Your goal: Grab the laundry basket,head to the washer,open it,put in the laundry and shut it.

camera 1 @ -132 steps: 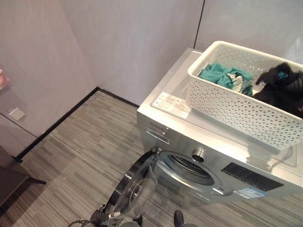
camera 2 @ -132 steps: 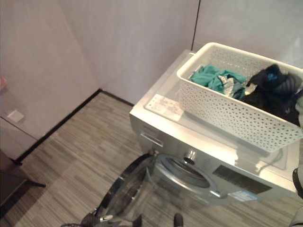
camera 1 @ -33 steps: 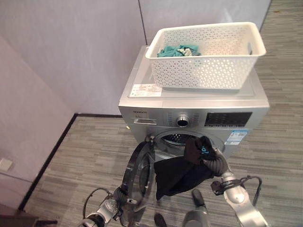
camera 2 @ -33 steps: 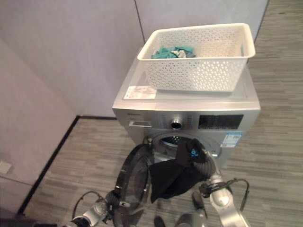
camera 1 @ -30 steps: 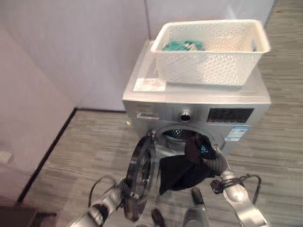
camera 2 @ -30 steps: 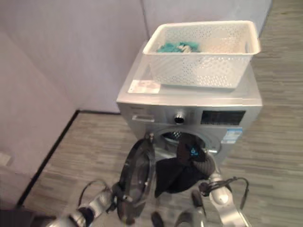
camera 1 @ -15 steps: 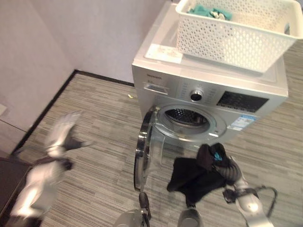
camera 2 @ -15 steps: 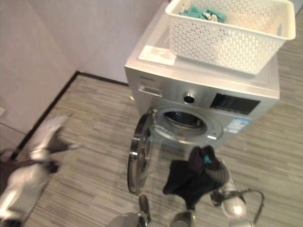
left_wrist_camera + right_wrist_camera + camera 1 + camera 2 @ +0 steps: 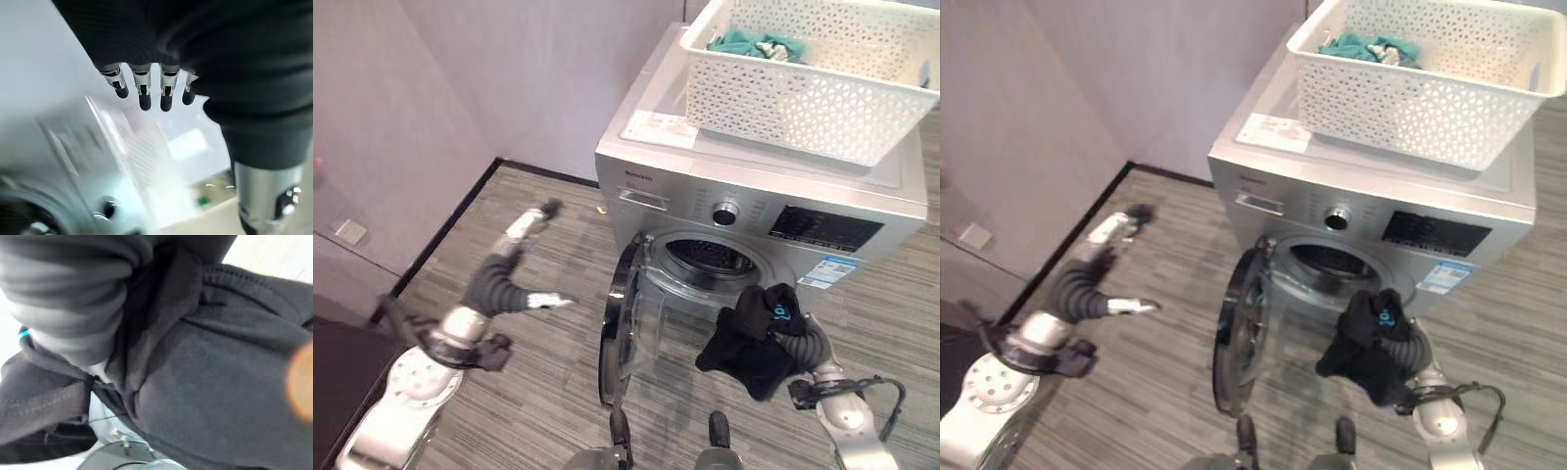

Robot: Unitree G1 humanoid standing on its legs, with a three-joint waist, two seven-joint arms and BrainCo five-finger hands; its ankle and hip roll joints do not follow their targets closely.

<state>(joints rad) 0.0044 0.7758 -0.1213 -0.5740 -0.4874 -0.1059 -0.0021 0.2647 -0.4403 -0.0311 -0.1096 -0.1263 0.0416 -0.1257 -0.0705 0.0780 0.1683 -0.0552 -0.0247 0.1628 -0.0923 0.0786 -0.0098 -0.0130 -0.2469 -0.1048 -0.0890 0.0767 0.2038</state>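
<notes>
1. The washer [image 9: 773, 211] is a silver front-loader standing with its back near a pale wall [image 9: 558, 78], its round opening facing the robot.
2. The washer door [image 9: 625, 323] is swung wide open on its left hinge and stands edge-on to the head camera, its long axis upright and its glass bulge toward the drum.
3. The laundry basket [image 9: 822, 83], white and perforated, sits on top of the washer with its long axis running along the washer's width; its right end stops short of the washer's right edge.
4. A teal cloth [image 9: 749, 44] lies in the basket's far left corner.
5. The right hand [image 9: 793, 328] is low in front of the drum opening, with a black garment [image 9: 744, 348] bunched over it and hanging below. In the right wrist view the dark cloth [image 9: 220, 382] covers the fingers, so I cannot tell how they are set.
6. The left hand [image 9: 524, 230] is raised well to the left of the door, apart from it, its fingers [image 9: 142, 88] straight and side by side, holding nothing.
7. The floor [image 9: 529, 392] is grey striped planking with a black skirting strip [image 9: 440, 235] along the left wall.
</notes>
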